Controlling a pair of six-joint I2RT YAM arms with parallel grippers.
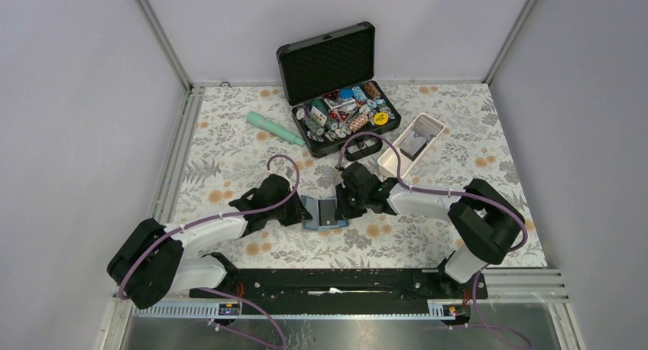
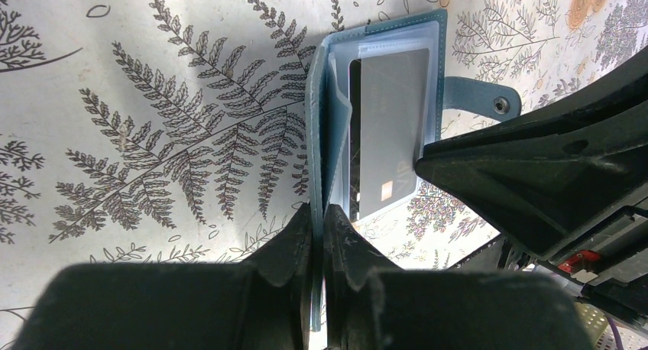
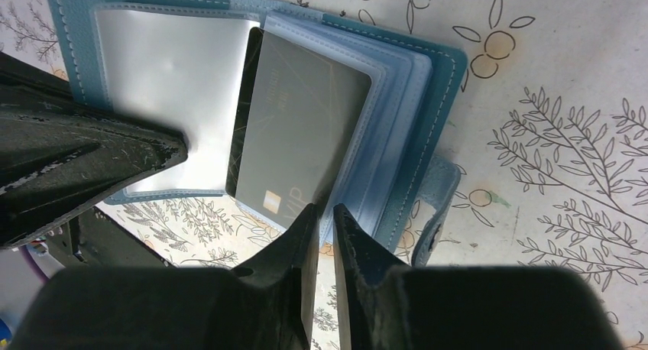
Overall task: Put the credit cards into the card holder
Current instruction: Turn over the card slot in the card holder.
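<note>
Between the two arms, at the near middle of the surface (image 1: 229,128), keeping the holder (image 1: 309,211) spread open with its left half raised. Judging the task as only partly along: seeing one dark grey card (image 3: 298,128) sitting most of the way inside a clear sleeve on the holder's right half, with just a thin strip along its left edge poking out. Seeing nothing but glare in the sleeve on the left half, and no card in the other sleeves as far as showing. Finding no further cards for certain anywhere else; noticing something grey inside the tray (image 1: 386,166) near the case (image 1: 328,59), too small to name. Counting, then, this card's last push home as not yet done, plus whatever other cards are waiting.

Reaching in low from the left with the left pincer (image 2: 319,212), clamping it tight on the holder's left edge and so holding that side up. Stretching the right arm in low from the other side, elbow folded back by the surface's right edge, and bringing the right pincer (image 3: 325,212) to the card's near corner. Showing its fingers all but together, with a mere sliver between them, and looking to be pinching that corner, though hardly telling card from sleeve edge at that spot. Leaving the snap tab hanging free off the holder's right side.
</note>
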